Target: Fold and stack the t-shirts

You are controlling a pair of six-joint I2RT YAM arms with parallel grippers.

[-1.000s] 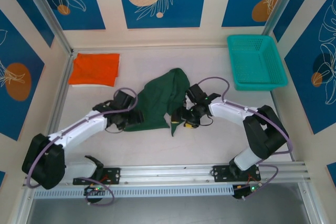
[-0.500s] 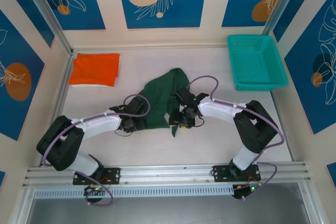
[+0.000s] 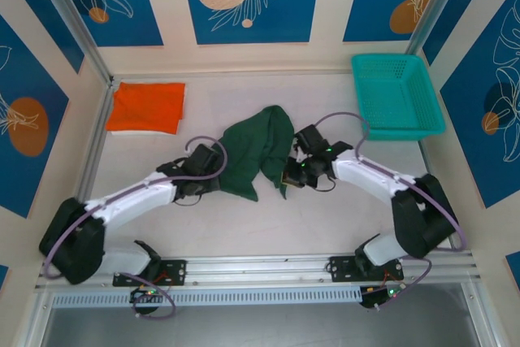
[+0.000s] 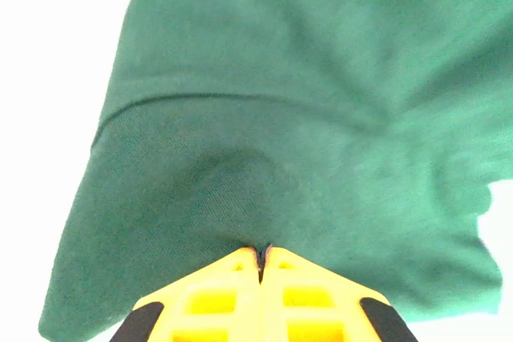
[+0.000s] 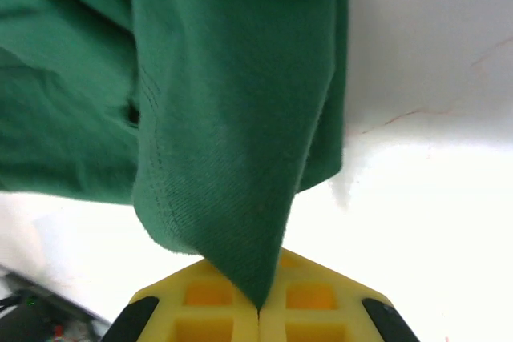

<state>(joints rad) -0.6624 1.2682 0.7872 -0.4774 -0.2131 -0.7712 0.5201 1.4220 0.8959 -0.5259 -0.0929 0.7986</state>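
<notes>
Left gripper (image 4: 261,255) and right gripper (image 5: 258,303) each pinch an edge of the dark green t-shirt (image 3: 256,148). It lies crumpled and bunched in the middle of the table (image 3: 325,217), with a stitched hem showing. The folded orange t-shirt (image 3: 147,106) lies well apart at the far left, and a teal basket (image 3: 396,95) sits at the far right.

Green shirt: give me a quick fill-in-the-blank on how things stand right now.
The left tool and the right tool are both ___ on the green shirt.
The folded orange shirt lies at the far ___ corner of the table.
The teal basket sits to the ___ of the green shirt.
Missing words: shut; left; right.
</notes>
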